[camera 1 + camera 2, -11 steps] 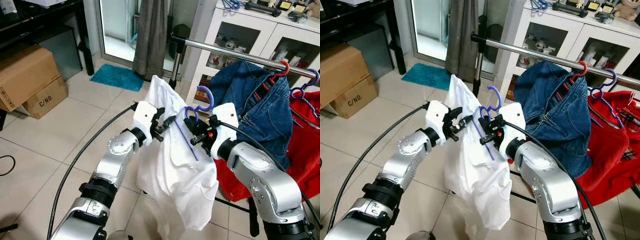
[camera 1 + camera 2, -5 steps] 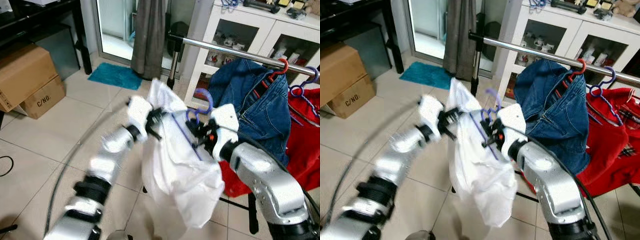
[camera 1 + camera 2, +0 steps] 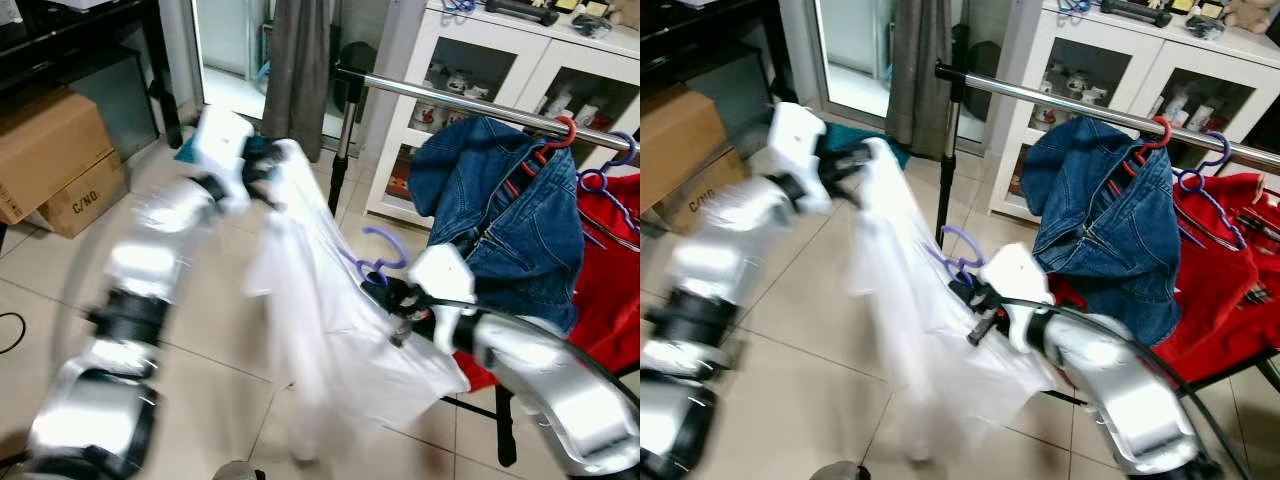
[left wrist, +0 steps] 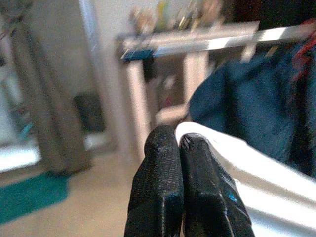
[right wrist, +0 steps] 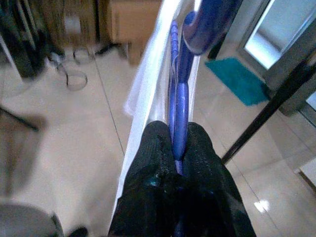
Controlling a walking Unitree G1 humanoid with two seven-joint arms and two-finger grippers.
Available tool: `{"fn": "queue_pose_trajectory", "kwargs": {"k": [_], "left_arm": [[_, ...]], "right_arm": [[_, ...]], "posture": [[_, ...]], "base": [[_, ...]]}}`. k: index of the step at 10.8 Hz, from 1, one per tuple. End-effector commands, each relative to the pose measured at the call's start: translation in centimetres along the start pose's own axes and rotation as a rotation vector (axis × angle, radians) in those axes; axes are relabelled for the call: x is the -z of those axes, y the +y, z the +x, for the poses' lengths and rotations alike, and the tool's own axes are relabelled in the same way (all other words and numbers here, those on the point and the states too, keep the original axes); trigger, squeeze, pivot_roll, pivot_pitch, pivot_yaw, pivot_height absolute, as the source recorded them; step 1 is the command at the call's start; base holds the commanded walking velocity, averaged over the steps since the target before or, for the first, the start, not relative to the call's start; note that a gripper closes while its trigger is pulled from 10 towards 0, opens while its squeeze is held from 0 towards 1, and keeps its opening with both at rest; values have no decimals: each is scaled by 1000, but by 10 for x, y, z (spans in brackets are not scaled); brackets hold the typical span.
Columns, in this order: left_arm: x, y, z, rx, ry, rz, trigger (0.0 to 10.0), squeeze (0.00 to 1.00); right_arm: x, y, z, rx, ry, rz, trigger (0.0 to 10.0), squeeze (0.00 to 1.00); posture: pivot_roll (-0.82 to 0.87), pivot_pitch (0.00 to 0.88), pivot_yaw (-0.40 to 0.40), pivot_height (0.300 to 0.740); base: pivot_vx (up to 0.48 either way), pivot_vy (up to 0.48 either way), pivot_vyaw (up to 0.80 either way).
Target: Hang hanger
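Our right gripper [image 5: 176, 148] is clamped on the purple hanger [image 3: 375, 262], well below the rail [image 3: 450, 100]. Its hook points up toward the rail. Our left gripper [image 4: 178, 148] pinches the white shirt [image 3: 330, 300], higher.

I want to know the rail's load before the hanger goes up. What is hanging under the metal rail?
Under the metal rail: a denim jacket on a red hanger, and a red garment beside it on a purple hanger. The garments cover the hangers' lower parts.
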State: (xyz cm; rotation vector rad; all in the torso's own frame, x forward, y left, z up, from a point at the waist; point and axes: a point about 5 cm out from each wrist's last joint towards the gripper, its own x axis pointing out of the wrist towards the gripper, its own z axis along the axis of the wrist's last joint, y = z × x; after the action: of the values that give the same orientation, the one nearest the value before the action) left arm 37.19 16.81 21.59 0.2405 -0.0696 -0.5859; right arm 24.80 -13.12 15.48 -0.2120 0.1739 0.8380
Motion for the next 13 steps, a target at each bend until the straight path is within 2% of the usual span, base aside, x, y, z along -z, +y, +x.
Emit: {"fn": "queue_pose_trajectory", "kwargs": {"k": [1,2,3,5,6,7,8,9,10,11,12,13], "left_arm": [[-2,0,2,6,4,20,0,0],[19,10,-6,-33,96,20,0,0],[38,17,-16,-81,155,17,0,0],[33,10,-14,-56,77,-78,0,0],[38,-14,-9,44,65,-126,0,0],[36,-34,-5,126,37,-154,0,0],[19,-74,4,257,-67,-250,0,0],[0,-102,11,318,-157,-342,0,0],[-8,-122,15,361,-182,-374,0,0],[0,-132,16,357,-141,-375,0,0],[6,-132,12,331,-115,-372,0,0],[13,-121,-9,224,-94,-406,0,0]], "right_arm": [[-8,-7,-6,20,-40,-11,10000,0],[-20,-19,-19,30,-138,45,10000,0],[-28,-23,-34,-22,-229,99,10000,0],[-23,-23,-40,-48,-222,108,10000,0],[-30,-41,-29,152,-326,236,10000,0],[-33,-47,-23,243,-380,304,10000,0],[-39,-52,-10,353,-514,486,10000,0],[-43,-46,4,358,-578,569,10000,0],[-49,-40,14,342,-649,644,10000,0],[-58,-41,17,337,-730,732,10000,0],[-58,-43,16,369,-706,702,10000,0],[-37,-54,7,554,-478,476,10000,0]], "posture": [[133,41,-94,740],[132,35,-86,740],[129,33,-82,740],[131,26,-78,740],[129,14,-74,740],[129,10,-72,740],[126,0,-66,740],[123,0,-58,740],[121,0,-53,740],[115,0,-45,740],[110,0,-40,740],[96,0,-26,740]], "base": [[0,0,0],[0,0,0],[0,0,0],[0,0,0],[0,0,0],[0,0,0],[0,0,0],[0,0,0],[0,0,0],[0,0,0],[0,0,0],[0,0,0]]}}
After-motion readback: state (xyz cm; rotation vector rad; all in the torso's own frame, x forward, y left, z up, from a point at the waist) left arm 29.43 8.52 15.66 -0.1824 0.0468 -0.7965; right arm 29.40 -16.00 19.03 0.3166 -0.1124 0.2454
